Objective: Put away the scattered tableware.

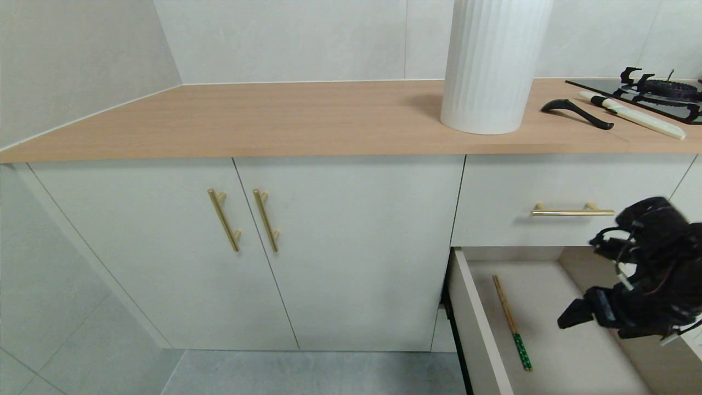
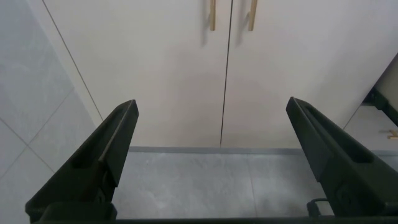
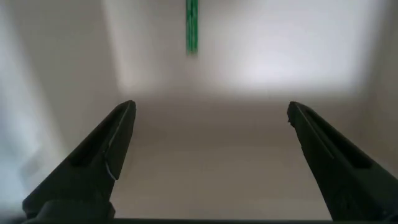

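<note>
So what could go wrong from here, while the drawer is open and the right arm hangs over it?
The right gripper hangs over the open drawer, below the gold handle of the closed drawer above; rising straight up might strike it. The black spoon and white knife lie beside the tall white vase, so a reach for them could knock it over.

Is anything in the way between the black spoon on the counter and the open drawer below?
Yes, the closed upper drawer with its gold handle. The black spoon lies free on the counter; the drawer is open, with chopsticks along its left side.
</note>
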Controlling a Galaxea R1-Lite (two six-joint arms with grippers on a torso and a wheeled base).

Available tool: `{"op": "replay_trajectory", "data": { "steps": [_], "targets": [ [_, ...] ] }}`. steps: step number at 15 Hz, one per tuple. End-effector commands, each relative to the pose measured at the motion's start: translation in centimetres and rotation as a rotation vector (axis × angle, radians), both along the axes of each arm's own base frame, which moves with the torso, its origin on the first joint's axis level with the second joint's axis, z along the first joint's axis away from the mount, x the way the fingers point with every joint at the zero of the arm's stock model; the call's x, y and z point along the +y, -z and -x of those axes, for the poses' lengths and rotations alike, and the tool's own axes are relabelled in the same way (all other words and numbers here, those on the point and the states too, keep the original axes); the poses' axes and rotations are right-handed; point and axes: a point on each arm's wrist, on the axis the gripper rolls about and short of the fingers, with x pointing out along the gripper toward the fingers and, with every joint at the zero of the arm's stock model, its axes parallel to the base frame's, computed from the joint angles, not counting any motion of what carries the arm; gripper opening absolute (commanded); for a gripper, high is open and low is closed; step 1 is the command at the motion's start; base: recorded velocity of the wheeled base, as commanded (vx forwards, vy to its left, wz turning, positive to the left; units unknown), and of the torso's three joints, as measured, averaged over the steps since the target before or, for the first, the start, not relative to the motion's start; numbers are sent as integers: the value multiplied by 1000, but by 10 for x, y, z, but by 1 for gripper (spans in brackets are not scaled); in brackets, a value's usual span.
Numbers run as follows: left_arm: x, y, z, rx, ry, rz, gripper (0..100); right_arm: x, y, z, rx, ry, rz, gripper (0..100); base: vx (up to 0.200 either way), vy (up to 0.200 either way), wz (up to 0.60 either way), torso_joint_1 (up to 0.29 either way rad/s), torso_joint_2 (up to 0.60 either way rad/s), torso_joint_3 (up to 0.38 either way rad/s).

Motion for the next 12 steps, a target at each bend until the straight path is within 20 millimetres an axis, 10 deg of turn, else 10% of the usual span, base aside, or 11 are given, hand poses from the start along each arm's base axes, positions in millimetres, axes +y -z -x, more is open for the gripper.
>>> {"op": "replay_trajectory", "data": {
  "steps": [1,12],
  "targets": [
    [0,0,0,2,0,0,100,-33,-88,35,-230,86,-83,100,0,0,0,0,0,0],
    [0,0,0,1,0,0,100,-35,-98,47,-300,85,-44,100,0,0,0,0,0,0]
  ]
}}
